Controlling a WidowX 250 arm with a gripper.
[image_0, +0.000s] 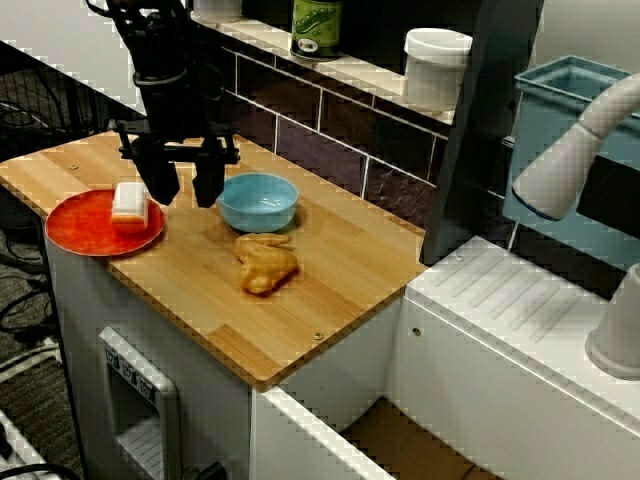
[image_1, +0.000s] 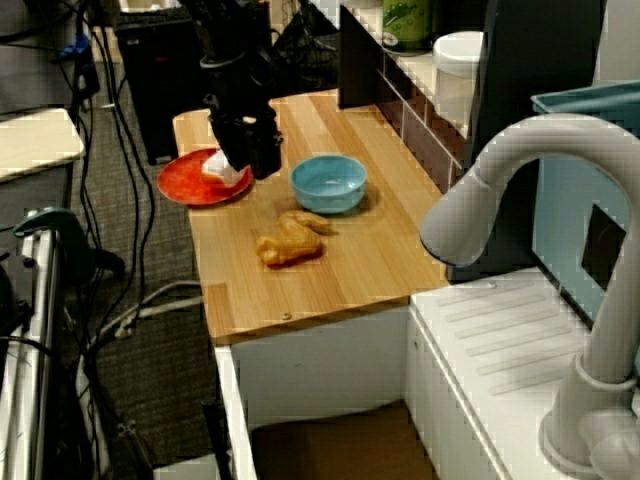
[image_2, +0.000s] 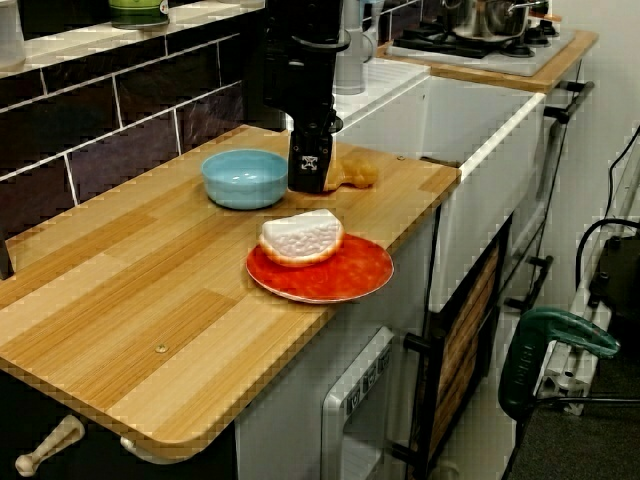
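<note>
The black gripper (image_0: 184, 190) hangs tips-down low over the wooden counter (image_0: 330, 270) with its jaws spread and only air between the two fingers (image_0: 160, 180). It stands in the space between a red plate (image_0: 80, 235) and a blue bowl (image_0: 258, 215). Whether the tips meet the wood cannot be told. Nearest to it is a bread piece (image_0: 130, 203), just beside the finger on the plate's side and not touched by it. In the view from the plate end the bread piece is half-round, with a pale, slightly rough white face on top and an orange-tan crust running round its edge; in the view from the front it reads as a small white block with an orange rim. It lies flat on the red plate, on the part nearest the gripper, and is the only thing there. The blue bowl sits on the other side of the gripper and shows a bare, smooth inside. Near the bowl, toward the counter's front edge, lies a golden-brown roast chicken directly on the wood. On the tiled ledge behind stand a green can (image_0: 316, 25) and a white jar (image_0: 437, 68) with its lid on.
</note>
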